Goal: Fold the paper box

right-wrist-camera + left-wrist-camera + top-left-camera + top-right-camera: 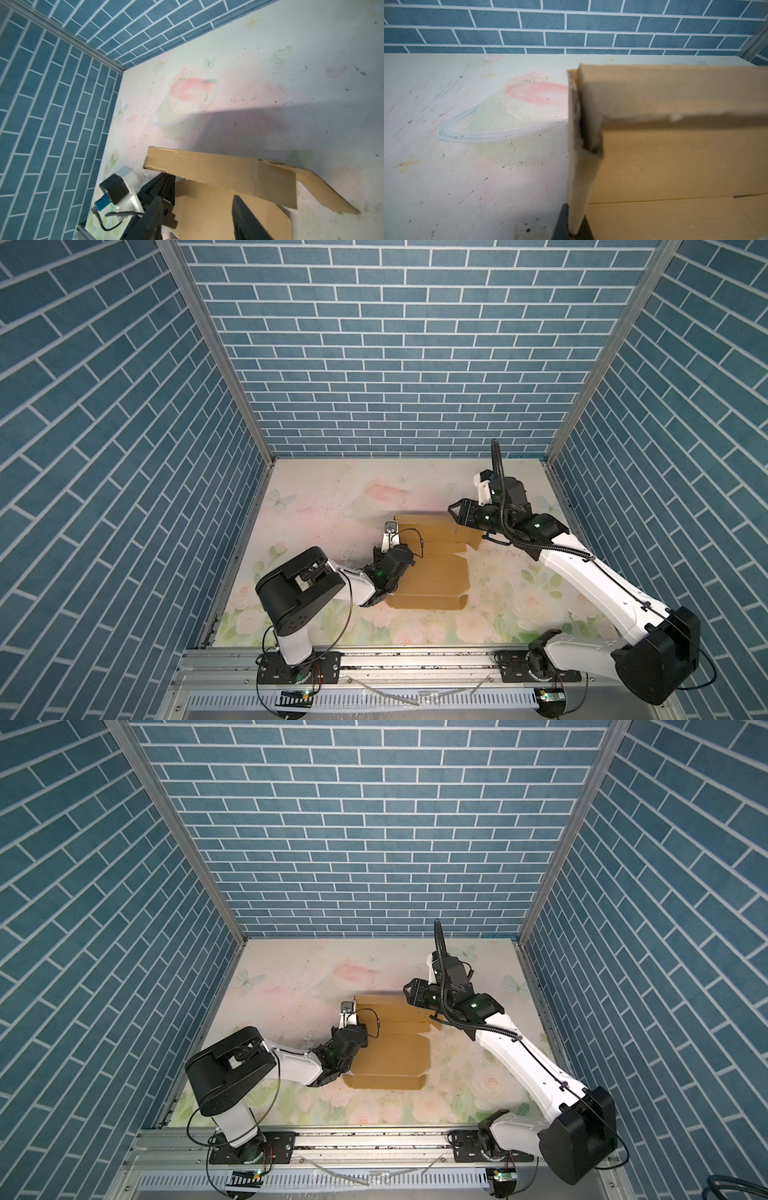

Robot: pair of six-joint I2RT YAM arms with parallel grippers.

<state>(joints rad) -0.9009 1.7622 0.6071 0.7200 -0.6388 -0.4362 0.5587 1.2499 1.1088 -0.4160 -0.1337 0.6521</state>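
Clamps left tool [574, 226] shut on a raised wall of the paper box [432, 576], forearm low; holds right tool [196, 197] raised, jaws parted, arm stretched forward.

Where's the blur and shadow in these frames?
Left wrist: the paper box is soft, too close to the lens; the table is sharp. Right wrist: a broad shadow lies across the table beyond the box. Both top views: evenly lit, sharp.
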